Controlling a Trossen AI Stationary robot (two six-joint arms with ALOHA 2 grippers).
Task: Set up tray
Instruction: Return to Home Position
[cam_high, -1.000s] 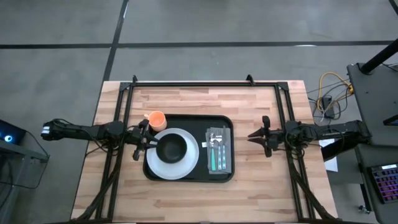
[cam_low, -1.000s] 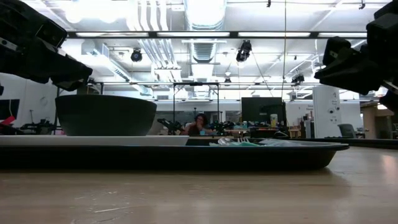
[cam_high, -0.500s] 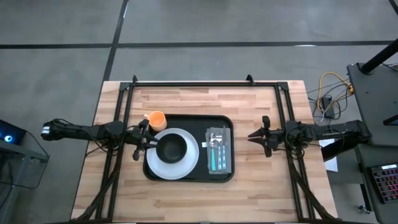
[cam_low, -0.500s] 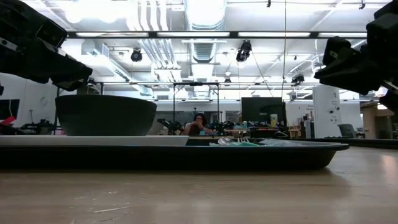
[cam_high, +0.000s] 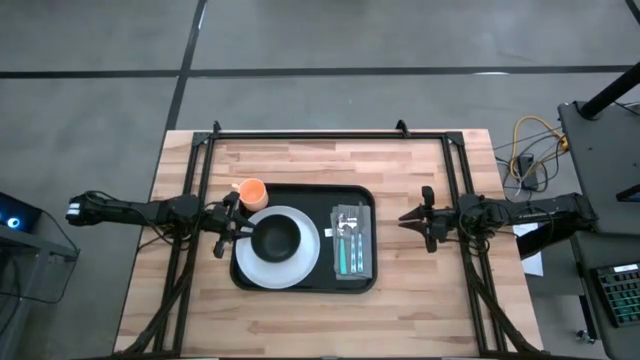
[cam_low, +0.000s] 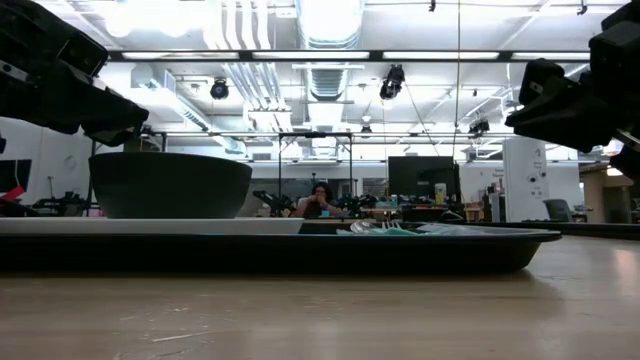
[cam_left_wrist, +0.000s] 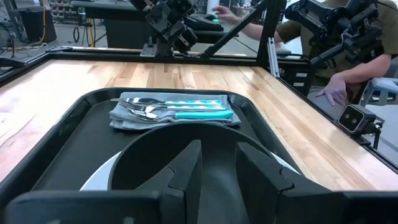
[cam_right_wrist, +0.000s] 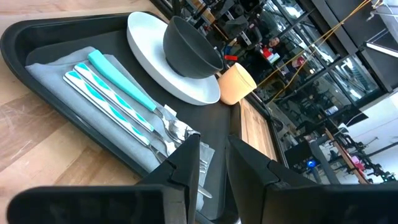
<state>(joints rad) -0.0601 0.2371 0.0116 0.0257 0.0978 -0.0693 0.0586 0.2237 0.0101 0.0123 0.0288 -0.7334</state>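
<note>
The black tray (cam_high: 305, 281) lies flat at the middle of the table. On its left half sits the white plate (cam_high: 300, 262) with the small black bowl (cam_high: 277, 237) on it. A grey napkin (cam_high: 364, 262) with teal-handled cutlery (cam_high: 346, 255) lies on its right half. An orange cup (cam_high: 251, 192) stands at the tray's far left corner. My left gripper (cam_high: 238, 228) hovers at the tray's left rim, facing the bowl (cam_left_wrist: 155, 162), with a narrow gap between its fingers (cam_left_wrist: 217, 149). My right gripper (cam_high: 403, 218) hovers right of the tray, narrowly open (cam_right_wrist: 213, 146).
Bare wood surrounds the tray, widest on its right. A black frame (cam_high: 330, 134) runs along the far edge and down both sides. In the low view both grippers hang above tray height. A person sits beyond the table (cam_left_wrist: 348, 68).
</note>
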